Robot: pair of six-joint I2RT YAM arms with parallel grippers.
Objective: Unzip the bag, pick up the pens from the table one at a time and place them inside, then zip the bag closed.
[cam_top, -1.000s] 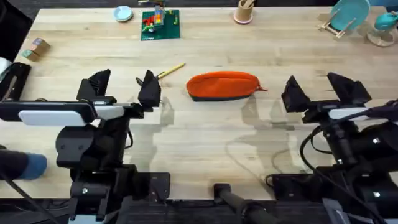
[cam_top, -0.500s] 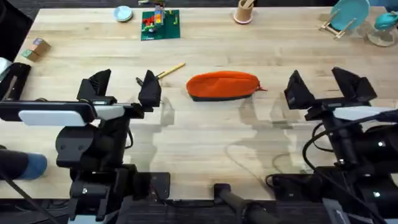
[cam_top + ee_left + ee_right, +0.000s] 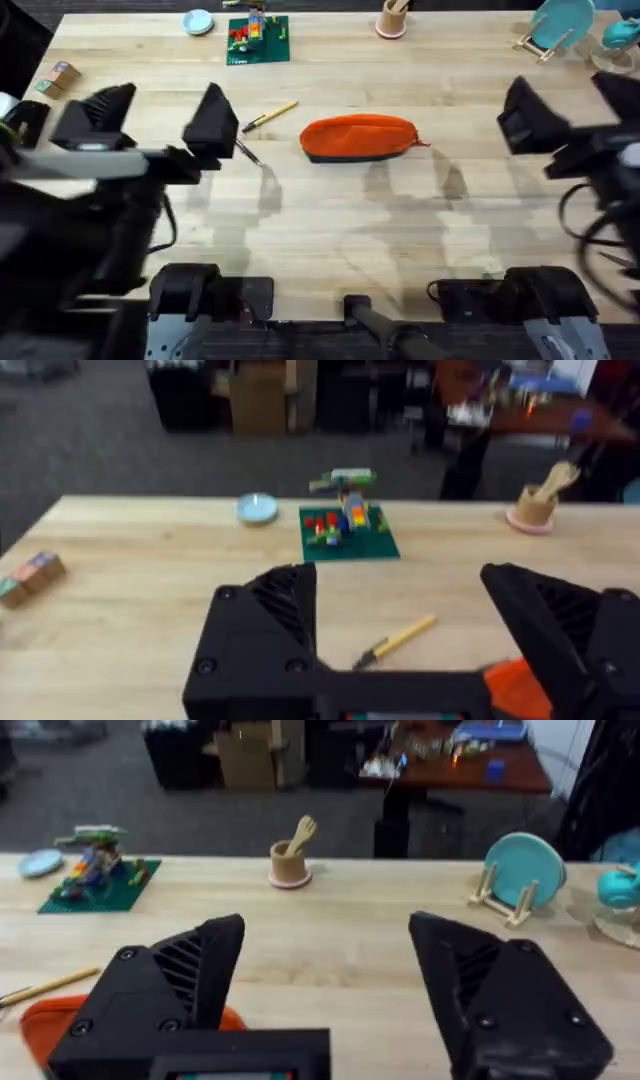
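The bag [image 3: 358,137] looks soft and squishy, so it may slide — one gripper should hold its body while the other takes the small red pull [image 3: 424,144] at its end. It is orange with a dark bottom, zipped shut on the tabletop [image 3: 330,230]. The yellowish pen [image 3: 270,116] lies just beside the bag. The left gripper [image 3: 152,122] and right gripper [image 3: 568,110] are both spread wide, holding nothing.

Floor: grey carpet [image 3: 90,430] beyond the far table edge
Furniture: brown cardboard box [image 3: 258,395] beside dark cabinets [image 3: 185,395]; reddish-brown wooden desk [image 3: 470,770] with cluttered top, on a black leg [image 3: 390,815]
Light: even, soft shadows on the wood
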